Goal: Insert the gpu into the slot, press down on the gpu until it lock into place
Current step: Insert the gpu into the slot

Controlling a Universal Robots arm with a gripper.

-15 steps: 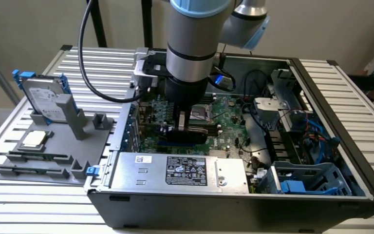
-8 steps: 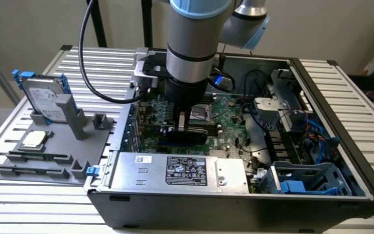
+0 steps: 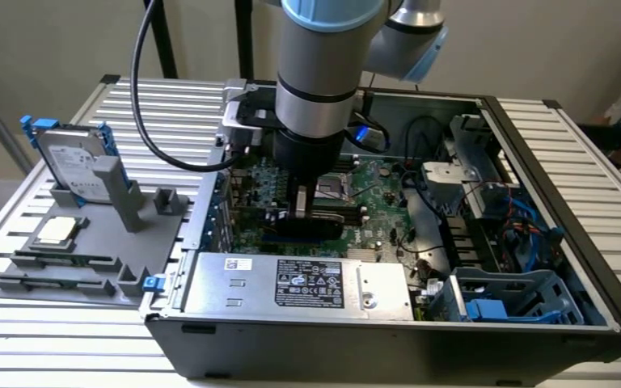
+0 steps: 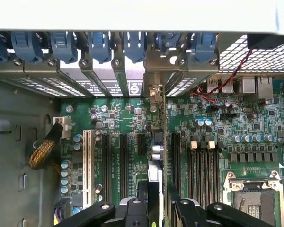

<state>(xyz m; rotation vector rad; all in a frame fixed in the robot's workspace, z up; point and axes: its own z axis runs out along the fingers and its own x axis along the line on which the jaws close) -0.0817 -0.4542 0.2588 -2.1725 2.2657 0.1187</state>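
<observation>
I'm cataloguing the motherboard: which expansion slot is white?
The long white slot nearest the gold braided cable; the neighbouring slots are all black.

This is a robotics lab, laid out as a test bench for computer assembly. A ribbed aluminium table [image 3: 30, 356] carries an open desktop computer case [image 3: 397, 360] with its motherboard [image 4: 128, 118] bared. Beside it, a grey moulded fixture [image 3: 90, 250] racks a hard drive [image 3: 73, 162] and a processor chip [image 3: 57, 230]. An industrial robot arm [image 3: 316, 73] hangs over the case, before a plain beige wall [image 3: 52, 40].
</observation>
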